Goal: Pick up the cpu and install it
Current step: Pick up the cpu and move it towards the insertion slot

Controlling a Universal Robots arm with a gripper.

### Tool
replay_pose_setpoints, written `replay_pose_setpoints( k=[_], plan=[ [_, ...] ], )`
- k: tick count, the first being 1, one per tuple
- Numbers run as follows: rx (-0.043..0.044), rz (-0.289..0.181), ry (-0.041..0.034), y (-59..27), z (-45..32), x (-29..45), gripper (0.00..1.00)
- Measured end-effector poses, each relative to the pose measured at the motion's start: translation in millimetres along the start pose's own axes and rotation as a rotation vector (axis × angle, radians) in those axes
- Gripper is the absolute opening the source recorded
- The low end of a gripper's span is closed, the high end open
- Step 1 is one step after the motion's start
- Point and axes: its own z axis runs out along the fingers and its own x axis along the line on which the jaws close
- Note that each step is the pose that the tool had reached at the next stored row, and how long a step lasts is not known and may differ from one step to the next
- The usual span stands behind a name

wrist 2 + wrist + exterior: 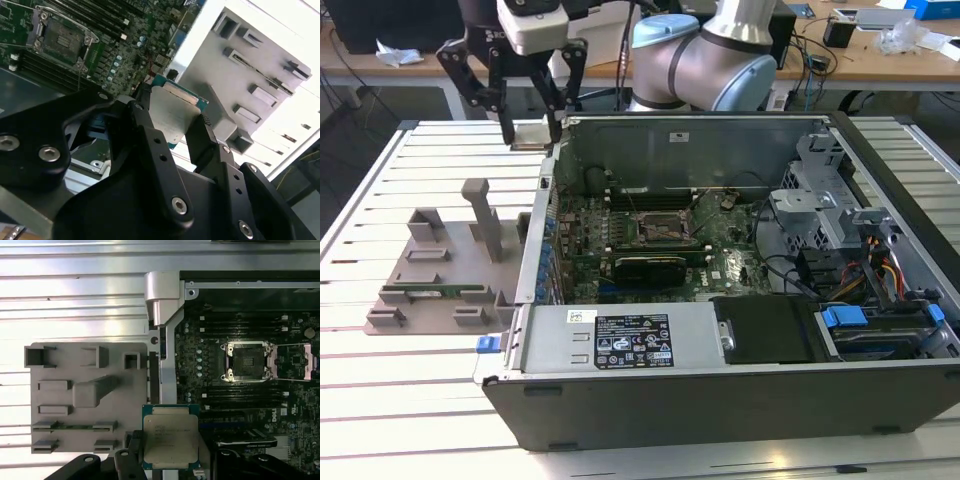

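Black gripper [171,120] links fill the near ground in both wrist views, and the two fingers are clenched on opposite edges of the cpu [175,106], which sits flat between them with its silver top and green rim showing. In the exterior view the gripper [530,128] hangs high with the cpu [528,136] clear of everything, above the rear corner of the open computer case [720,375] on the exterior view's left, between the case and the grey parts holder [440,270] on the slatted white counter [380,390]. I judge the pick-up done: the cpu [170,440] touches neither holder nor board. The install is not done. The socket [248,361] on the motherboard stands empty, its retaining frame [295,362] folded open beside it, well apart from the chip. A green memory stick [75,426] lies in the holder.
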Motion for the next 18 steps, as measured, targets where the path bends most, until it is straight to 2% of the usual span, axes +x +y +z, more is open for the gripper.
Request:
replay_pose_setpoints(
  k=[3, 10, 11, 14, 18],
  plan=[
    [-0.0001, 0.0, 0.0001, 0.3, 0.5, -6.7, 0.53],
    [0.0001, 0.0, 0.0015, 2.4, 3.0, -30.1, 0.53],
    [0.0007, 0.0, 0.0025, 3.5, 4.8, -37.0, 0.53],
    [0.0024, 0.0, 0.0074, 7.9, 12.1, -50.9, 0.53],
    [0.0033, 0.0, 0.0126, 11.9, 20.1, -64.1, 0.53]
  ],
)
